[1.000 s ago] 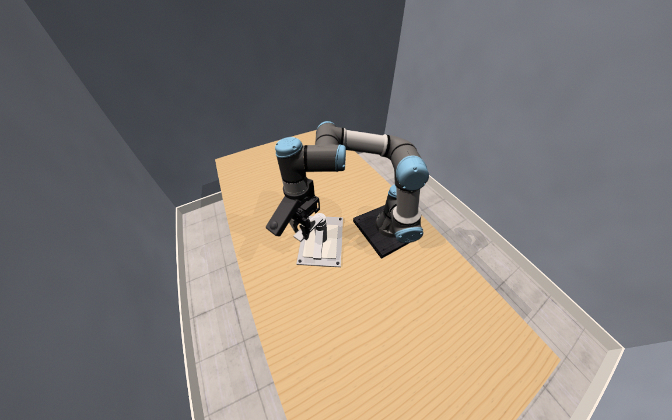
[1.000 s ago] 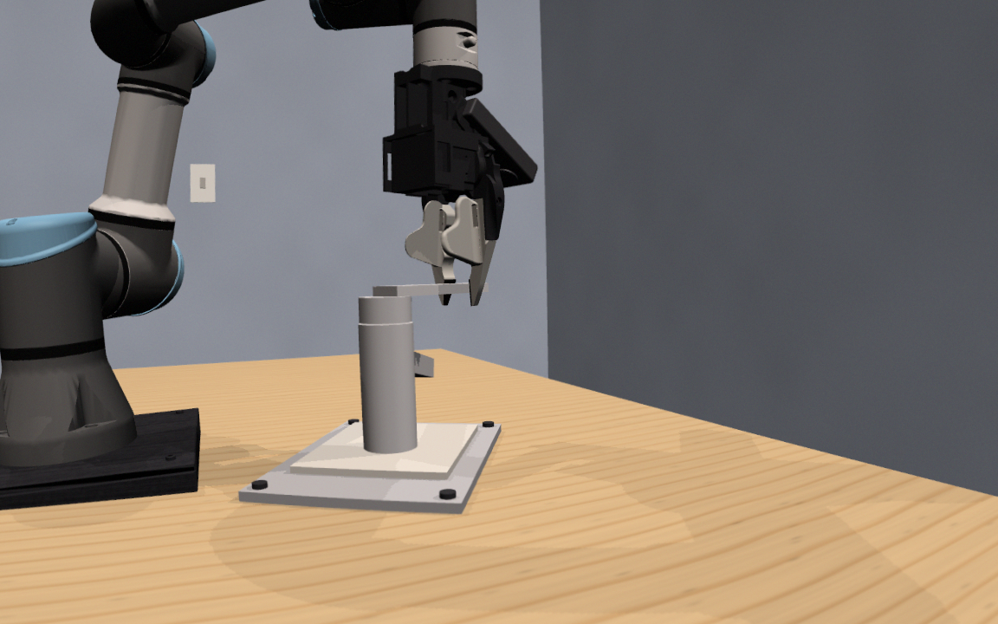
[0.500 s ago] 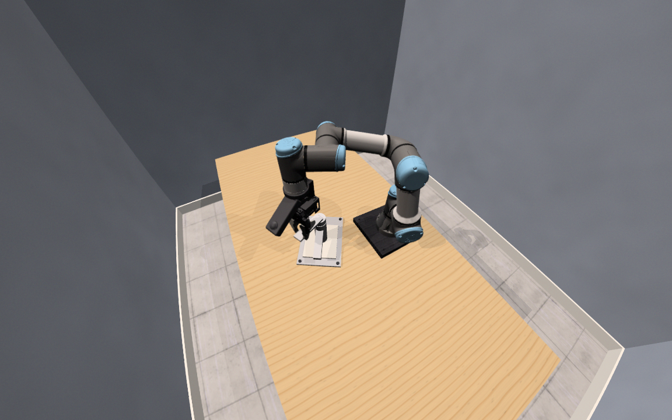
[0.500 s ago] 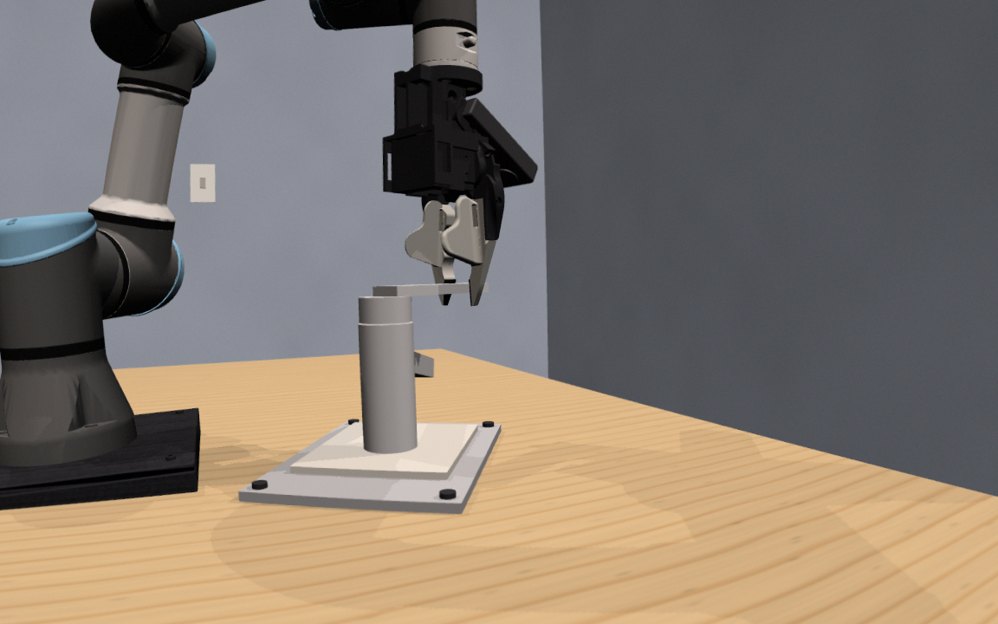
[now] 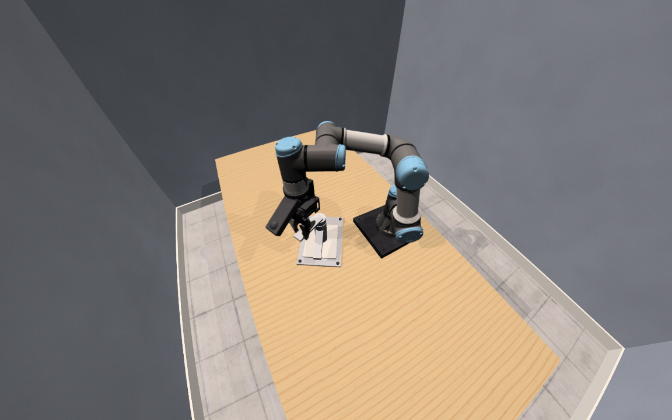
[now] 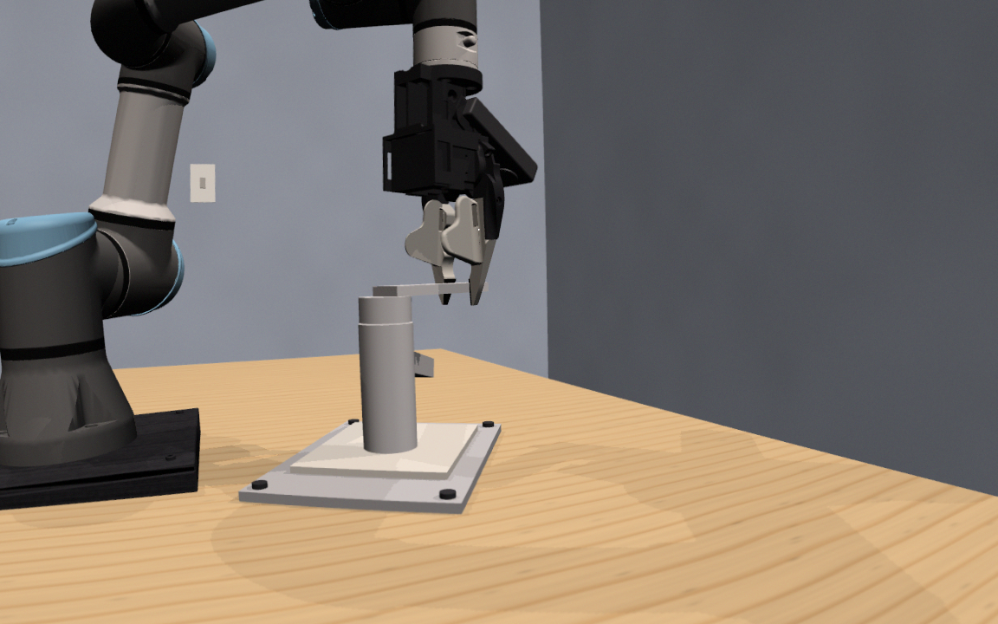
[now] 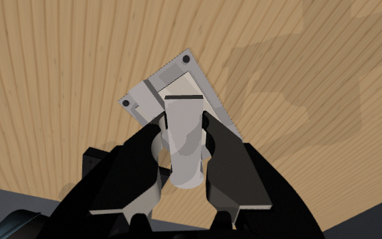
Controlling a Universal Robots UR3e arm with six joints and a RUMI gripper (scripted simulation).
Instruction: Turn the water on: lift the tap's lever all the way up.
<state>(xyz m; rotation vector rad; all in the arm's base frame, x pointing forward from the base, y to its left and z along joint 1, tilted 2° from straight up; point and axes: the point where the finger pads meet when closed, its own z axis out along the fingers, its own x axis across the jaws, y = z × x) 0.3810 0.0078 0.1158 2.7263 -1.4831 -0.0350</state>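
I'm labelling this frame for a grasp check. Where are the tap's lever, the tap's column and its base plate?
tap's lever (image 6: 410, 289), exterior view: the flat bar's mid-length.
tap's column (image 6: 388, 380), exterior view: middle of the upright cylinder.
base plate (image 6: 456, 484), exterior view: bare right edge, near a bolt.

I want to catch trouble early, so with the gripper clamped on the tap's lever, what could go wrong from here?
The gripper is shut on the lever only near its free end, so the flat lever may slip out as it tilts upward. The lever lies about level, so the whole lift remains. A straight upward pull, not following the lever's arc, could strain the tap.
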